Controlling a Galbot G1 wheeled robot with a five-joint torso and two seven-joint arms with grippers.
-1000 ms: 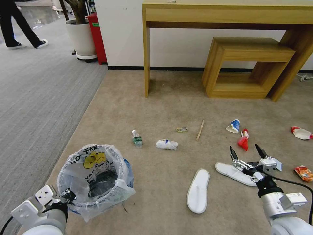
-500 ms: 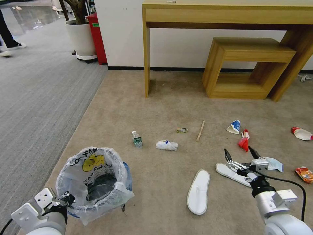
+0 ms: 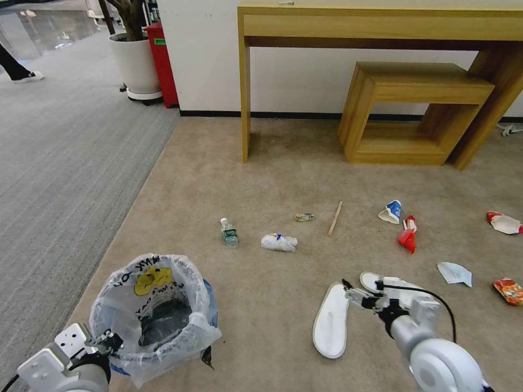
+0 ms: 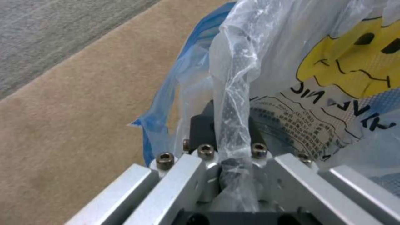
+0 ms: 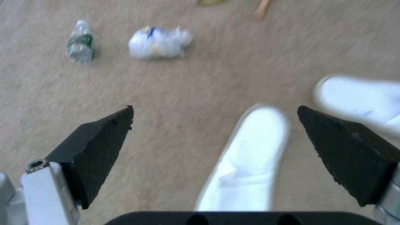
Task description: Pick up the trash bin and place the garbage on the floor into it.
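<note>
A Galbot G1 is working a littered beige carpet floor [image 3: 283,163], its left end effector [image 3: 111,342] clamped on the near rim of the trash bin [image 3: 155,313], a small blue bin lined with a crinkly whitish bag bearing black print and a yellow patch; the left wrist view is showing a twist of that plastic bag [image 4: 235,103] pinched between the closed fingers. The bin is sitting low at the robot's left, near the border with the grey striped carpet [image 3: 60,163]. On the right, the right end effector [image 3: 354,294] is hovering with its black fingers [image 5: 104,137] spread wide apart and holding nothing, poised between two white slippers: the near slipper [image 3: 330,320] is lying just to its left, the second slipper [image 3: 392,288] partly behind the arm. Beyond them, garbage is lying scattered across the carpet: a small clear bottle [image 3: 229,232], a crumpled white wrapper [image 3: 279,242], a small yellowish wrapper [image 3: 304,217], a wooden stick [image 3: 335,217], a blue-white paper cup [image 3: 391,212], red scraps [image 3: 407,237], a blue mask [image 3: 455,273], an orange snack bag [image 3: 508,290] and a red-white paper cup [image 3: 504,222]. A wooden console [image 3: 381,32] is standing against the wall behind.
</note>
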